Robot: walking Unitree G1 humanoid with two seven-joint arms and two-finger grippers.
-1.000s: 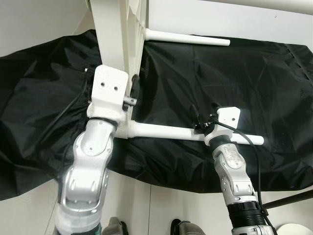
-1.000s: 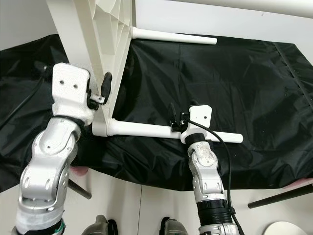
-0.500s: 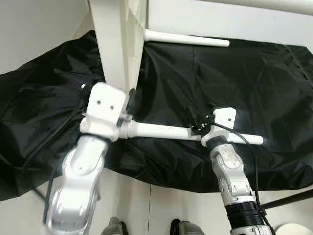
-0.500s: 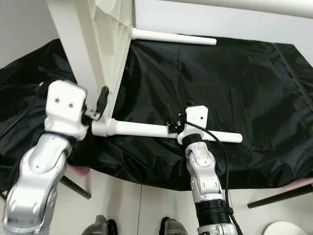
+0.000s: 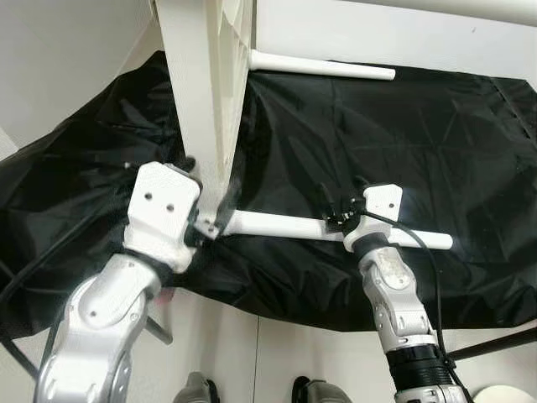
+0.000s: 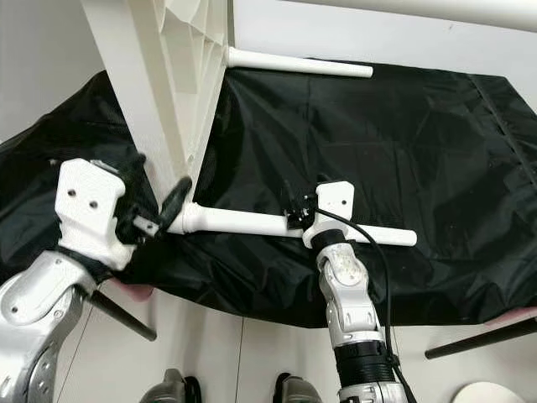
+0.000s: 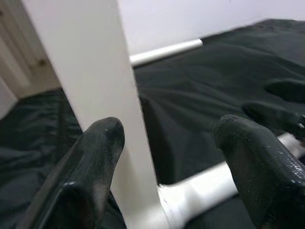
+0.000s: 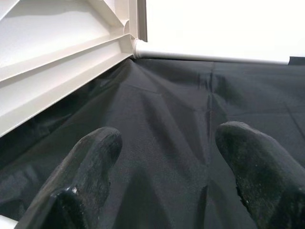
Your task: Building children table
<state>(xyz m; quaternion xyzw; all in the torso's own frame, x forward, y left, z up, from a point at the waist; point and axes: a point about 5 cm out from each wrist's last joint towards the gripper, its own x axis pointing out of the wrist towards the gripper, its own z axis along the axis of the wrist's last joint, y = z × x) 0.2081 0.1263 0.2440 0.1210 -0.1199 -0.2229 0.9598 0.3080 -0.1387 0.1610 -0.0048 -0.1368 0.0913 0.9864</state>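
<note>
The white tabletop point(image 5: 201, 101) stands on its edge on a black cloth point(image 5: 403, 143), ribbed underside to the right. Two white legs stick out of it sideways: the near leg point(image 5: 285, 225) and the far leg point(image 5: 323, 65). My left gripper point(image 6: 159, 189) is open at the tabletop's lower corner, where the near leg joins. In the left wrist view the tabletop's edge point(image 7: 95, 95) stands between the fingers point(image 7: 102, 143). My right gripper point(image 5: 336, 214) is open over the middle of the near leg. Its fingers point(image 8: 95, 152) are spread above the cloth.
The black cloth covers the ground ahead, with pale floor point(image 6: 226, 353) in front of it. Dark rods lie at the lower left point(image 6: 122, 315) and lower right point(image 6: 478, 340). A white round object point(image 6: 491, 393) sits at the bottom right corner. My feet point(image 6: 168, 390) show below.
My left arm has drawn back and to the left, from high against the tabletop's edge down to its lower corner. The right gripper has stayed on the near leg.
</note>
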